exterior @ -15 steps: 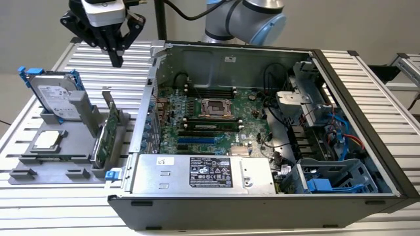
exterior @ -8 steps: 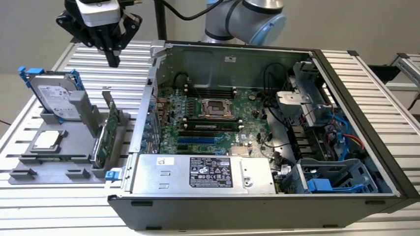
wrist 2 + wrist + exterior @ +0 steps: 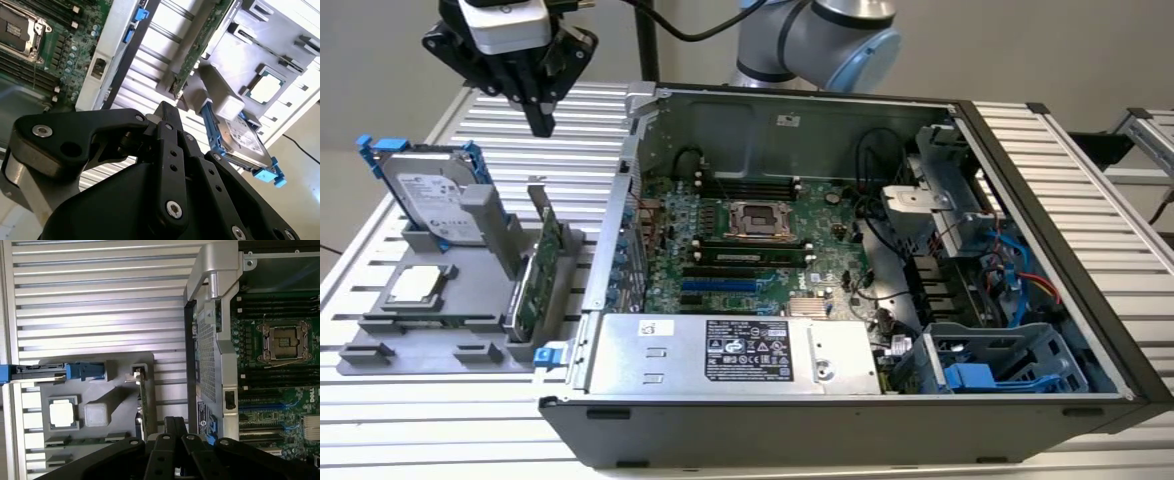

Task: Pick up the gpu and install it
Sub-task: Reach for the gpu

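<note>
**Exterior view.** A ribbed silver metal worktop (image 3: 1067, 150) carries an open black computer case (image 3: 854, 430). At the exterior view's left it also carries a grey plastic holder tray (image 3: 414, 352). The flat green circuit-board gpu (image 3: 534, 275) stands on edge in the tray, on the side nearest the case. The black jaws hang above the tray's far end, closed together and empty, well apart from the gpu.

**Second wrist view.** This view adds a pale floor (image 3: 300, 172) with a thin black cable (image 3: 295, 142) beyond the worktop edge. A silver hard drive in a blue frame (image 3: 240, 137) stands beside a square silver CPU chip (image 3: 267, 87).

**First wrist view.** The gpu appears edge-on between the chip and the case wall. Inside the case lies a green motherboard (image 3: 260, 385) with a square metal socket (image 3: 282, 342).
</note>
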Available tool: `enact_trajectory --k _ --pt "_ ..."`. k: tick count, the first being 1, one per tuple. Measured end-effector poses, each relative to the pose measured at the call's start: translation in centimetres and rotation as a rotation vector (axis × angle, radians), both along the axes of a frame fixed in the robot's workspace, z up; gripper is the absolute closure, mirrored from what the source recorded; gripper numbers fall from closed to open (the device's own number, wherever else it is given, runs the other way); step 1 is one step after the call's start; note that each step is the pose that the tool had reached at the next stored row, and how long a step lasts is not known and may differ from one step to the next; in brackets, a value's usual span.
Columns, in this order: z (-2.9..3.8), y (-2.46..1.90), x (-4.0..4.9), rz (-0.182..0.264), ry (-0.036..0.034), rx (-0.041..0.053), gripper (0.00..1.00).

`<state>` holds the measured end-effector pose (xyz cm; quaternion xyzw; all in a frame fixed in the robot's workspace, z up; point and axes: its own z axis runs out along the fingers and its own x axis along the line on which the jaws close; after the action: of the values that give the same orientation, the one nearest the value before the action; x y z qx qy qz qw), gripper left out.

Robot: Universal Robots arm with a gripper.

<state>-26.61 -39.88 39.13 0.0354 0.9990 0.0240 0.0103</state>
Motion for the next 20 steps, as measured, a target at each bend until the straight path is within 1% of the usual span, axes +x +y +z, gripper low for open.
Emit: enact_trajectory --k 20 --pt "-0.10 0.00 -2.41 0.000 0.0000 0.0000 1.00"
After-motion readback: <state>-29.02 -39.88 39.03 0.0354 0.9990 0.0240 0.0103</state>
